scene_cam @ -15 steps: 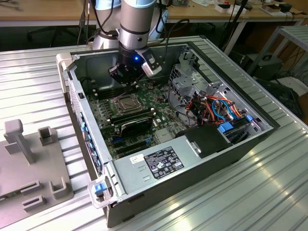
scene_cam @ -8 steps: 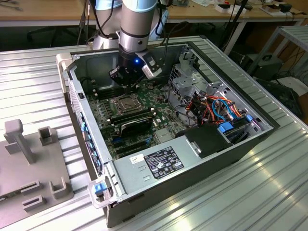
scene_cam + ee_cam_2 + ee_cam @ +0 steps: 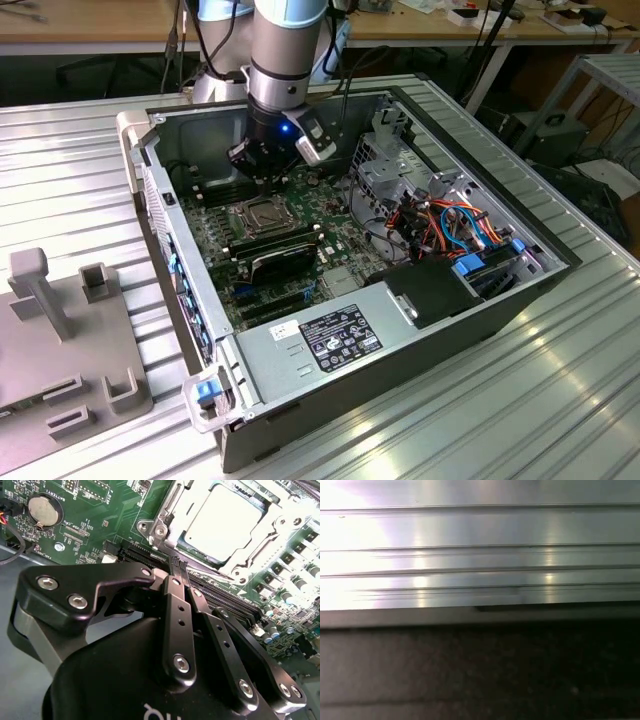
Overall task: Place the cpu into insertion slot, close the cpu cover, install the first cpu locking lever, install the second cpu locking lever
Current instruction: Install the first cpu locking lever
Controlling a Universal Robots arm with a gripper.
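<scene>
One cpu (image 3: pixel 223 521) sits seated in the insertion slot (image 3: pixel 259 214) under the cpu cover (image 3: pixel 260 545), so I hold the clenched, empty gripper (image 3: pixel 178 566) beside the socket's edge.

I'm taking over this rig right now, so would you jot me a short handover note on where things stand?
Gripper: fingers together, nothing between them, tips low beside the socket, over the black slots.
The cpu: already seated in the insertion slot on the green board.
The cpu cover: looks down over the chip, its frame around the silver top.
Locking levers: I cannot tell from these views whether either is latched; check both before going on.
</scene>
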